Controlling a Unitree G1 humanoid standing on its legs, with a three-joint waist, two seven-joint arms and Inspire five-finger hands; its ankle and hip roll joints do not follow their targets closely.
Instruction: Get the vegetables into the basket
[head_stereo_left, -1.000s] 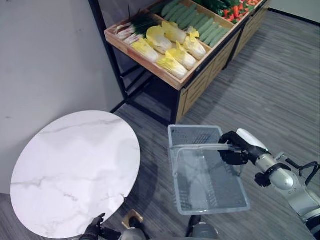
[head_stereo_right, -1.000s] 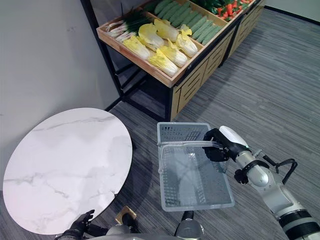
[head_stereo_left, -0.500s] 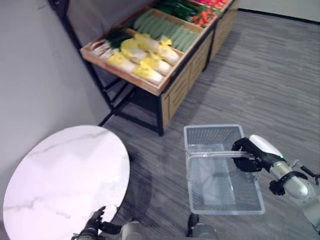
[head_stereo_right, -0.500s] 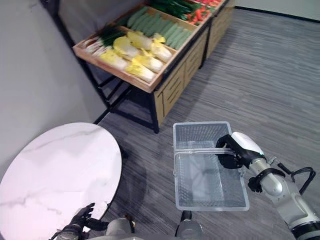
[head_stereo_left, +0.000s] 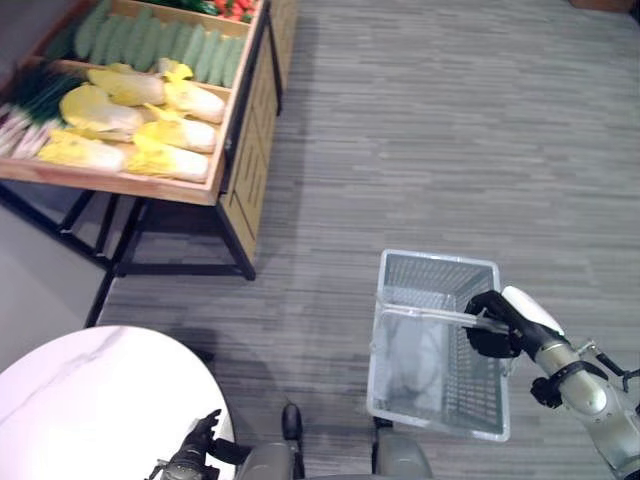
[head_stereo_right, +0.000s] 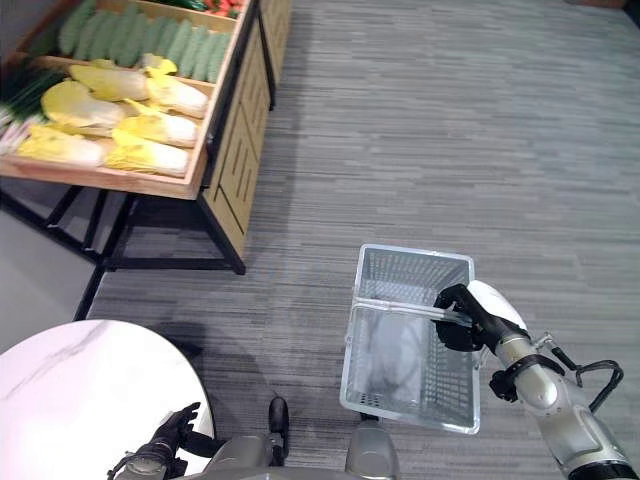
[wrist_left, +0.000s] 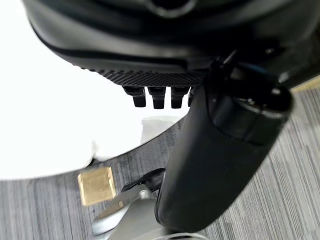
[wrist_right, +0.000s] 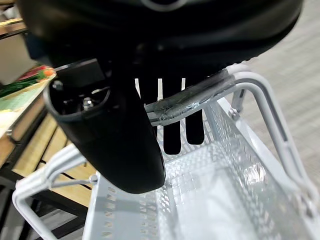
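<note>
Left eye view has swung rightwards since earlier, shelf (head_stereo_left: 120, 100) now far left. Right hand (head_stereo_left: 497, 325) stays clamped on basket (head_stereo_left: 437, 350) handles (wrist_right: 192, 100); left hand (head_stereo_left: 195, 452), fingers relaxed apart, hangs just above desk's edge.

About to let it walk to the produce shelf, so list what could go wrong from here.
1. The grey mesh basket hangs from both handles in the right hand and tilts, so it may swing or slip.
2. The left hand sits low over the white marble round table and could knock its edge.
3. The yellow cabbages on the wooden shelf lie far off.
</note>
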